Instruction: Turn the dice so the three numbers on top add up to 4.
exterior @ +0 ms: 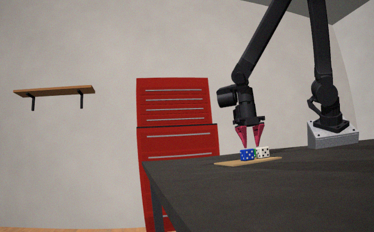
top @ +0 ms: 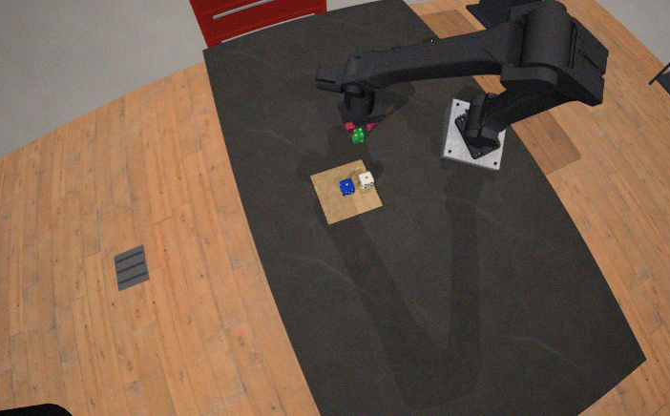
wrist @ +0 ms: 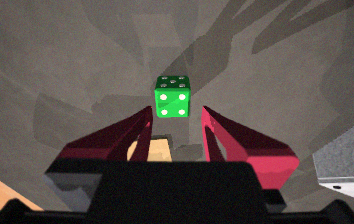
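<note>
A green die (top: 358, 135) (wrist: 172, 97) lies on the dark table (top: 430, 289), off the tan mat (top: 343, 212) (exterior: 232, 163) and behind its far edge. In the wrist view the face turned to the camera shows four pips. A blue die (top: 346, 186) (exterior: 246, 154) and a white die (top: 366, 179) (exterior: 262, 151) sit side by side on the mat. My gripper (top: 361, 125) (exterior: 250, 146) (wrist: 177, 112) hangs just above the green die with its red fingers apart. Nothing is between them. In the exterior view the green die is almost hidden behind the other two.
The arm's grey base plate (top: 474, 136) (exterior: 332, 135) stands on the table to the right of the mat. A red tool cabinet (top: 255, 15) (exterior: 177, 121) stands beyond the table's far end. A wooden shelf (exterior: 53, 90) hangs on the wall.
</note>
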You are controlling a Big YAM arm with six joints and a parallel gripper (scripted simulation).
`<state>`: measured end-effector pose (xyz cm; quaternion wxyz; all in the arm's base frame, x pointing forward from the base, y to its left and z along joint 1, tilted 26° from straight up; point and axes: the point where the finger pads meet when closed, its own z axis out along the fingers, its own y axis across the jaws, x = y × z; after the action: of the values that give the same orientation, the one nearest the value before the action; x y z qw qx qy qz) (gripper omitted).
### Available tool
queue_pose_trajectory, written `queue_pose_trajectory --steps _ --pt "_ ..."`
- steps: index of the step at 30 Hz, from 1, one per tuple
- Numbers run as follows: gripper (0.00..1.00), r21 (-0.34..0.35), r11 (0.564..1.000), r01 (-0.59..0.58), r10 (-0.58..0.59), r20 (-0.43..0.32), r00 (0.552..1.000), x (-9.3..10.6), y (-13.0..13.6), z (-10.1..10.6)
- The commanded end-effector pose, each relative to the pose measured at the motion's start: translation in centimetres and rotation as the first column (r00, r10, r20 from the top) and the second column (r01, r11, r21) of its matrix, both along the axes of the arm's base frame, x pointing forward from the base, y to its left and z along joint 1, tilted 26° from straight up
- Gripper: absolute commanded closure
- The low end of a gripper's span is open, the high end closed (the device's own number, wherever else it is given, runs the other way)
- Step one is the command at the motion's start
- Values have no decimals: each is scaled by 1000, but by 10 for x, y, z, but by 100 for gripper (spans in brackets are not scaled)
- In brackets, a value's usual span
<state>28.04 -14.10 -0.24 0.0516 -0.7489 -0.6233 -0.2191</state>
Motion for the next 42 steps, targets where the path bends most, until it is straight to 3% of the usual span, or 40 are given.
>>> queue_pose_trajectory --steps 1,42 --pt "55 -33 999 5 -3 43 999 22 -17 15" --pt "55 -33 999 5 -3 43 999 22 -17 15"
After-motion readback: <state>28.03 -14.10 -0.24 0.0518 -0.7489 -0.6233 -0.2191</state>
